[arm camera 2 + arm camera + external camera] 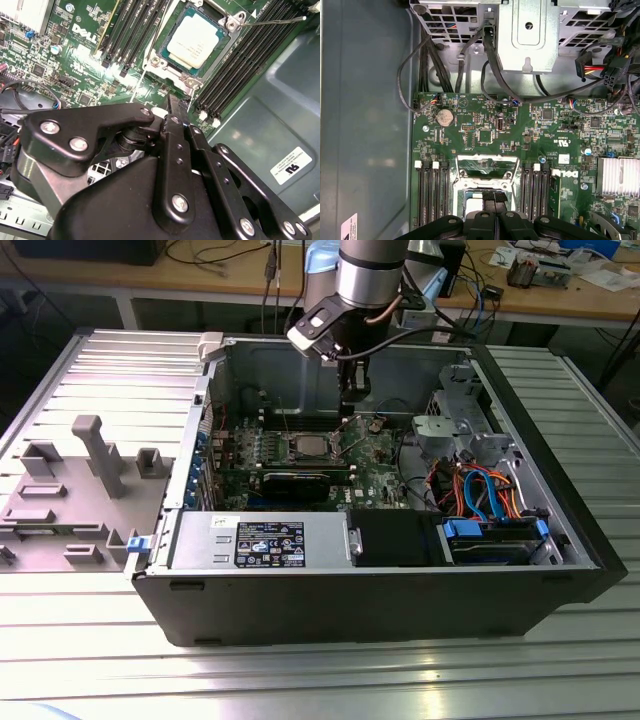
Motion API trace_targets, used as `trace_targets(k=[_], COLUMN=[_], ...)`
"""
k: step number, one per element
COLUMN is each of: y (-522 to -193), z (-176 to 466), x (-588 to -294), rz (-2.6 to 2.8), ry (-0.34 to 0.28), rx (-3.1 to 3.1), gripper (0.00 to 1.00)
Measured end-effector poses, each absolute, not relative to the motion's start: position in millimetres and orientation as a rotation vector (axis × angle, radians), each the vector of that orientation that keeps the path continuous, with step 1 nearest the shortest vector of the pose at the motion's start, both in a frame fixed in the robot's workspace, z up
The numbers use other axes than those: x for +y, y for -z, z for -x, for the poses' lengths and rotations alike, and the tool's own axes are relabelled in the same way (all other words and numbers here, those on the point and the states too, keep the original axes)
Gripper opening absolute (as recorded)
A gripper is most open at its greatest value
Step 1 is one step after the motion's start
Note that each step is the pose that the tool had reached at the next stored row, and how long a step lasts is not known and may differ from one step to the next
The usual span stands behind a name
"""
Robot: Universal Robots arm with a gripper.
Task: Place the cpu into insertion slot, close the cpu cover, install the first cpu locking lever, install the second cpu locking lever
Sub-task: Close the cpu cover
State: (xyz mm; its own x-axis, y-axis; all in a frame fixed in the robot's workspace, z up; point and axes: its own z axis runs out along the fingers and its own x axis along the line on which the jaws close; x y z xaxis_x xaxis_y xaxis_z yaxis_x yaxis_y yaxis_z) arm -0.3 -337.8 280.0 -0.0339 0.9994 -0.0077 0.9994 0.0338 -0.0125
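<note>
Cpu (196, 44) lies flat in the insertion slot (167, 67) on the green motherboard (85, 65), silver top up, with faint print on it too small to read. In the first wrist view the cpu cover (487, 185) seems tipped up off the slot on the side away from the gripper (492, 200), and in the second wrist view a thin metal lever (272, 20) sticks out free past 1 corner. The gripper hangs low just beside the slot, its 2 fingers (172, 107) pressed together with nothing between them. Black memory slots (245, 60) flank the slot on both sides. White lettering is printed on the board near them, and a white sticker (290, 165) sits on the grey wall of the computer case (560, 540). The open case also holds a power supply (260, 540) with a large printed label, a heatsink (617, 175), a coin battery (444, 117) and orange and blue cables (480, 490)
</note>
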Motion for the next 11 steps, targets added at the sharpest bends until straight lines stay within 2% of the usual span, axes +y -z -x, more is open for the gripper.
trace_targets(k=[11], y=[-280.0], z=[-1.4], x=[-337.5], rz=[2.182], ry=[-0.023], rx=[-2.256], gripper=[0.11])
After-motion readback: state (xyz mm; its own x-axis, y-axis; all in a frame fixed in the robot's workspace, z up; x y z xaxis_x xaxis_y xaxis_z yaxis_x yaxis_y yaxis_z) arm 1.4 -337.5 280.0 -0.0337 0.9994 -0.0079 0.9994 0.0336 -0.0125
